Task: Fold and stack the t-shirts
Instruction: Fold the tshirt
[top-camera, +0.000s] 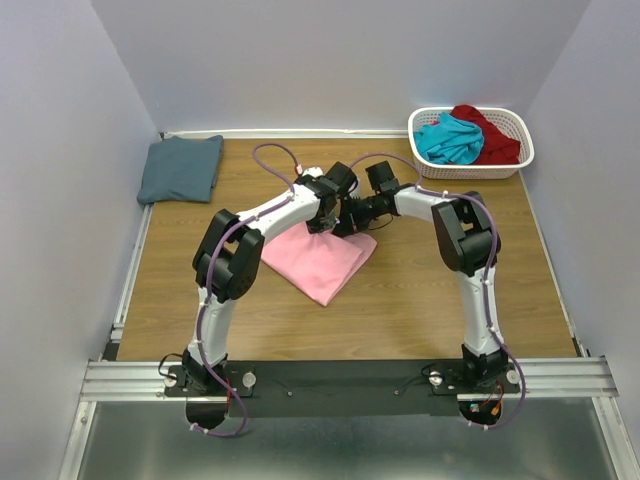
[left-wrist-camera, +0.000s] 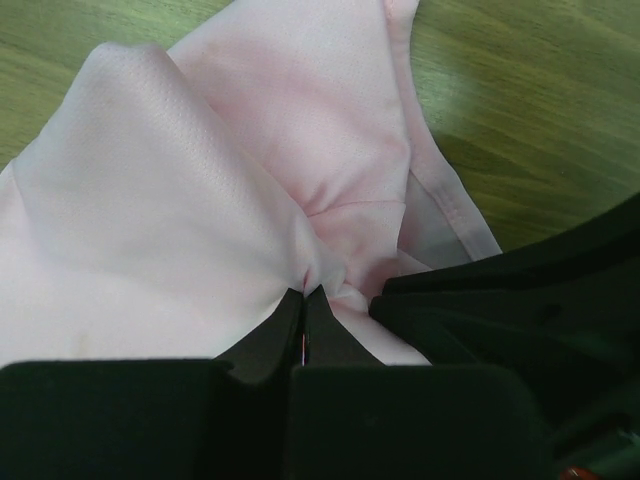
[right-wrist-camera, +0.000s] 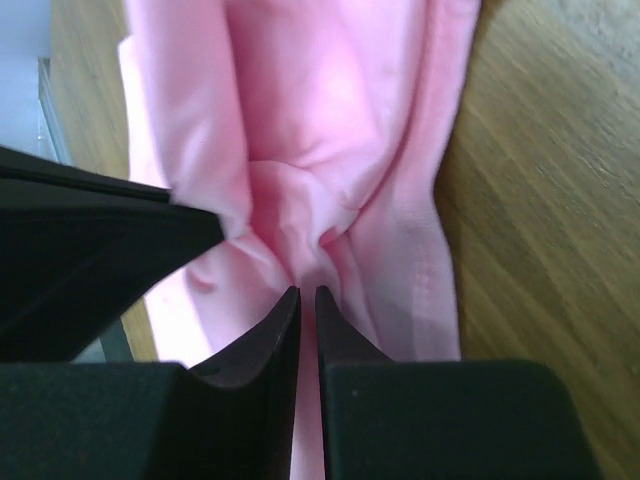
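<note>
**A:** Where do we have the pink t-shirt (top-camera: 320, 262)?

**B:** Around the middle of the surface (top-camera: 420, 300), lying flat in a rough diamond. Both arms meet over the side of it that faces the far edge.

**A:** And the tools?

**B:** The left tool (left-wrist-camera: 305, 293) is fully together, pinched on a pucker of pink cloth, with creases fanning out from its tips. The right tool (right-wrist-camera: 303, 292) has its fingers almost together with only a sliver between them. The cloth gathers right at them, so it looks clamped on the same t-shirt, though we can't tell how firm that hold is.

**A:** Why are we holding it at two spots so close together?

**B:** We'd judge it's to lift that edge as one line, so the next fold carries over straight instead of sagging from a single pinch.

**A:** What does the overhead view add?

**B:** The layout. The blue-grey t-shirt (top-camera: 180, 168) sits folded at the far left corner, probably the start of our stack. The basket (top-camera: 470, 172) at the far right corner holds the teal t-shirt (top-camera: 450, 140) and the dark red t-shirt (top-camera: 490, 135). The arms hide the pinch itself from above.

**A:** And the wrist views?

**B:** They show the grip close up. The left one also shows the right tool's dark finger touching the cloth just beside ours.
</note>
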